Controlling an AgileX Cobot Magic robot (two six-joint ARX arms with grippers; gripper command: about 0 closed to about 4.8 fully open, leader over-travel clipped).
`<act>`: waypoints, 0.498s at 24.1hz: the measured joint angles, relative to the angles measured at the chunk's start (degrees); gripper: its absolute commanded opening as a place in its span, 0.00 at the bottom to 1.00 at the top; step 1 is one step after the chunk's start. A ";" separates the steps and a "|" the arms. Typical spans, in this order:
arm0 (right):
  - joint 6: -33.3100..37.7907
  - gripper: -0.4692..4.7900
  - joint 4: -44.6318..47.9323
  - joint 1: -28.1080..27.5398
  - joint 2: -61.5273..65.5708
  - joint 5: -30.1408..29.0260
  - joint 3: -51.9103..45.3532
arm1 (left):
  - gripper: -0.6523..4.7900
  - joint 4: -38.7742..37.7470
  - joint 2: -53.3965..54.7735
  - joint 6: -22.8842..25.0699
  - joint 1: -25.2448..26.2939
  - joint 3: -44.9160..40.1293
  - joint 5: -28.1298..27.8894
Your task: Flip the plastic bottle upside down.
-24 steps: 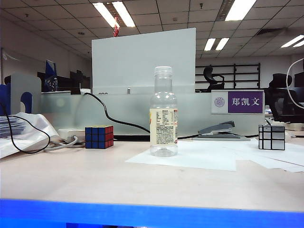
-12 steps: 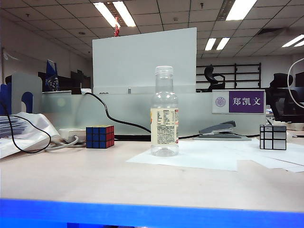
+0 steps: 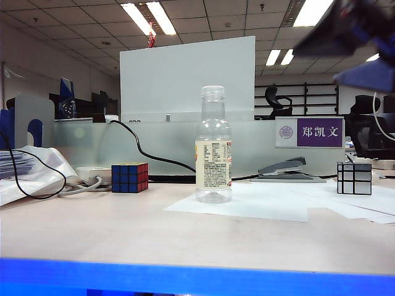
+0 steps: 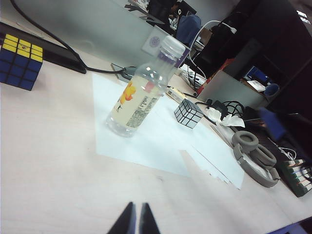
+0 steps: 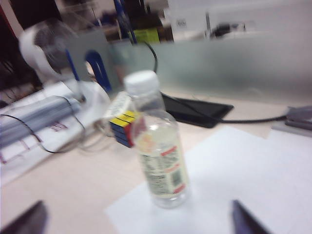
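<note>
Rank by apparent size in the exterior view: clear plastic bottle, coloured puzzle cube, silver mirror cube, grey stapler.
1. Clear plastic bottle with whitish cap, tallest by far.
2. Grey stapler, long but low.
3. Coloured puzzle cube and silver mirror cube look alike; not ranked, depth differs slightly.

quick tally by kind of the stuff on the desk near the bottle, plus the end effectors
plastic bottle: 1, upright on the white paper
puzzle cubes: 2, a coloured cube and a silver mirror cube
stapler: 1
headphones: 1
end effectors: 2, left end effector shut, right end effector open, both short of the bottle
total: 7
</note>
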 measured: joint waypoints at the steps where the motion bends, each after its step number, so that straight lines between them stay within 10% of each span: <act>1: -0.74 1.00 1.46 0.22 6.84 0.15 3.69 | 0.17 0.02 0.00 0.00 0.00 0.00 0.00; 12: -3.04 1.00 6.86 2.19 32.63 -5.33 17.07 | 0.17 -0.20 0.00 0.00 0.00 0.00 0.00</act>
